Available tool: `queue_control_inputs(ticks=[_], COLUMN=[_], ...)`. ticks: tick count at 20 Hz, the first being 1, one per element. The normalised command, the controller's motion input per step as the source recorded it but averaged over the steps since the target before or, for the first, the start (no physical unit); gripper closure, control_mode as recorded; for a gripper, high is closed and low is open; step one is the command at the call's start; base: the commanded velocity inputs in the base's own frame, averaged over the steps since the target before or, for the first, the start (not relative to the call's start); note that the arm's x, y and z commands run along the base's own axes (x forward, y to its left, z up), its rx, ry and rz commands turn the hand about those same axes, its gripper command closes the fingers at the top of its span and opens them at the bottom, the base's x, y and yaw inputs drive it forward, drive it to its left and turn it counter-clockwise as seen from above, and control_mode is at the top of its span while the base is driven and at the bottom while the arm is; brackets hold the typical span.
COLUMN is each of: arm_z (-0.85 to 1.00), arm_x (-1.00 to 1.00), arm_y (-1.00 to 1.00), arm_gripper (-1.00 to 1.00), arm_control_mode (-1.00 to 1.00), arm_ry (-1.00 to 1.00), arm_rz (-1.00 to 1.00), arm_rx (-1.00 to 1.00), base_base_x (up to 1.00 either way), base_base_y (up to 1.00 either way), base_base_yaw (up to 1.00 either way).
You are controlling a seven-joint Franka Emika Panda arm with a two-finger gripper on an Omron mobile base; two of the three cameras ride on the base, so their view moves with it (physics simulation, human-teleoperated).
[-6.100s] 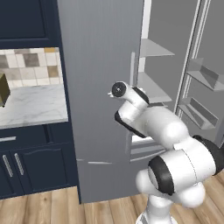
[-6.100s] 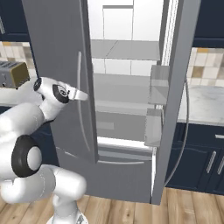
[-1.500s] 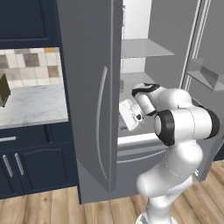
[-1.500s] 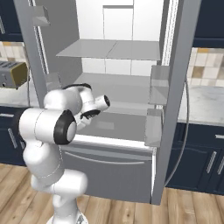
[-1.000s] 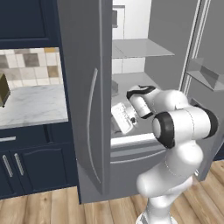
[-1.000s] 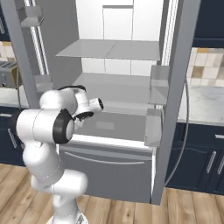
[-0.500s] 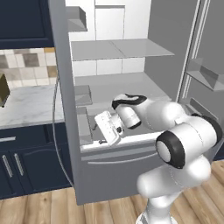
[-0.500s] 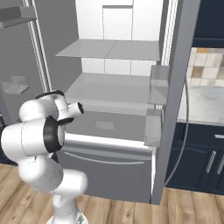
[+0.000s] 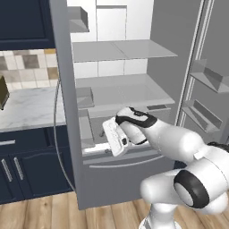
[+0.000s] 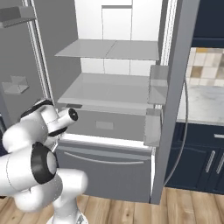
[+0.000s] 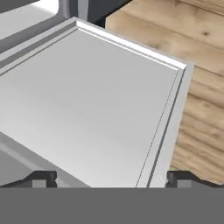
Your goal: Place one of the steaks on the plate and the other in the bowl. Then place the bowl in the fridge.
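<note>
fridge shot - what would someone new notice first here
The fridge stands with both doors swung wide, its pale shelves bare in the base views. The white arm bends low in front of it, the open gripper near the left door's inner bins, above the bottom drawer. Navy cabinets and a marble counter flank it.

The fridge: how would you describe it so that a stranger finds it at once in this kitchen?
Look between the navy cabinets and the marble counter: the fridge is the tall grey metal unit there. Both doors stand open, showing pale shelves with nothing on them. Unlike the dark blue cabinets, it is grey outside.
</note>
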Motion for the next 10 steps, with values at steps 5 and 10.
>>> queue_control_inputs(ticks=[5,10], arm_z=[0.0,0.05], arm_x=[0.01,0.0], arm_y=[-1.0,-0.9], arm_gripper=[-1.0,-1.0], arm_control_mode=[-1.0,-1.0], arm_ry=[-0.44,-0.24], arm_rz=[0.17,0.29], arm_rx=[-0.46,-0.71], base_base_x=[0.0,0.0], base_base_y=[0.0,0.0], base_base_yaw=[0.0,0.0])
